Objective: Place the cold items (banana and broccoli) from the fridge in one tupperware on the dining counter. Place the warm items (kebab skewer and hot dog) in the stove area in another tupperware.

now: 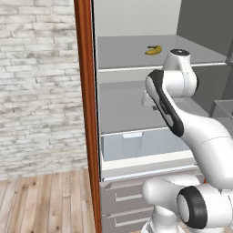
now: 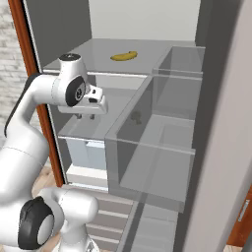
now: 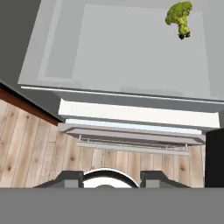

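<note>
Lying on fridge (image 1: 136, 20) upper shelf: banana (image 1: 154, 50); lower shelf: broccoli (image 3: 180, 17). Fingers (image 3: 70, 178) apart, empty.

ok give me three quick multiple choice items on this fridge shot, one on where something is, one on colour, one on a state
1. Where does the banana lie?
A. on the upper shelf of the fridge
B. in a bottom drawer
C. on the wood floor

2. What colour is the broccoli?
A. yellow
B. green
C. red

3. What is the gripper holding?
A. the banana
B. the broccoli
C. nothing

Answers:
1 A, both base views show it on the top grey shelf.
2 B, the hand view shows a green floret on the shelf below the hand.
3 C, the right base view shows the fingers bare above the shelf, with the banana and broccoli both lying apart from them.
</note>
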### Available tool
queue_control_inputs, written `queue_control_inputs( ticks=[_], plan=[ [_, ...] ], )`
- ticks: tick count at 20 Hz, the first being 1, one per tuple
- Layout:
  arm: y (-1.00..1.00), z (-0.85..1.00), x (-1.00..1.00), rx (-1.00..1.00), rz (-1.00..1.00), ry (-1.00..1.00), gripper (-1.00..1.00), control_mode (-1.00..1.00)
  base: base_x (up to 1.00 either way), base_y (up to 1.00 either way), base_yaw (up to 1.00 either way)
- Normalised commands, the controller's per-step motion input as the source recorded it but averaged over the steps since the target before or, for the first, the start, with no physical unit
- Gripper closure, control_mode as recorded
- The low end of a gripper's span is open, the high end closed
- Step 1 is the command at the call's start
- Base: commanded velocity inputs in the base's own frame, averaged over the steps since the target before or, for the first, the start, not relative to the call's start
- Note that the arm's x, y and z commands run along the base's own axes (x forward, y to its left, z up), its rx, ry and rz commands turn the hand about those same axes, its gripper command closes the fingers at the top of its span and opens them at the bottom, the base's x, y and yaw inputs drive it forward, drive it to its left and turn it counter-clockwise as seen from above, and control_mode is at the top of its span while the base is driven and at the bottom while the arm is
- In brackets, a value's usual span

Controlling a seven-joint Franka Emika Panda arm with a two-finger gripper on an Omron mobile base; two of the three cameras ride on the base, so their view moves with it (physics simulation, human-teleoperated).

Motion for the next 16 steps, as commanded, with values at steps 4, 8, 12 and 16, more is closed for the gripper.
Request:
queue_control_inputs(
  ticks=[4,8,12,16],
  plan=[
    [0.00,-0.02,-0.02,0.00,0.00,-0.05,-1.00,-1.00,0.00,0.00,0.00],
    [-0.51,-0.32,0.03,-0.01,-0.09,-0.26,-1.00,-1.00,0.00,0.00,0.00],
    [-0.65,-0.34,0.19,-0.01,0.00,-0.10,-1.00,-1.00,0.00,0.00,0.00],
    [-0.62,-0.18,0.41,0.01,0.00,-0.02,-1.00,-1.00,0.00,0.00,0.00]
  ],
)
